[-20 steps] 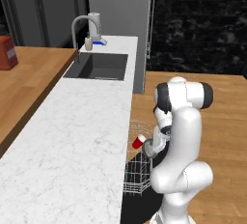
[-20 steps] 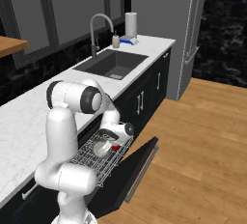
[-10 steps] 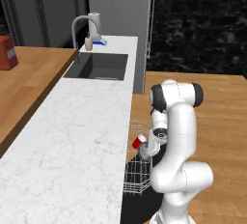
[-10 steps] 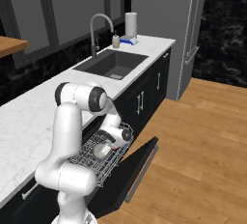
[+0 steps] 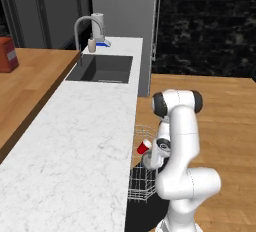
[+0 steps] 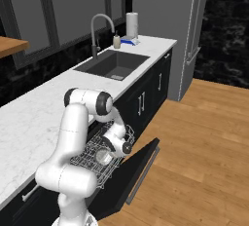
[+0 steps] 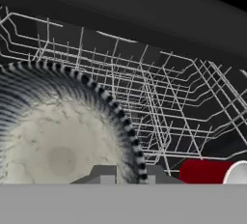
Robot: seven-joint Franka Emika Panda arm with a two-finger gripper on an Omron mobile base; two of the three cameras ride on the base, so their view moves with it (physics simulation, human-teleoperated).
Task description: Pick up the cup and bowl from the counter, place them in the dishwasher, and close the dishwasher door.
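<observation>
The gripper (image 5: 151, 157) hung over the rack (image 6: 95, 156), with the bowl (image 7: 62, 138) still in its fingers and the cup (image 5: 144, 147) just beside; best retreat was judged straight up, clear of the wires.

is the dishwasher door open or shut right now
Open. The dishwasher door hangs dropped down toward the floor, and the white wire rack sits pulled out over it, with the cup inside.
</observation>
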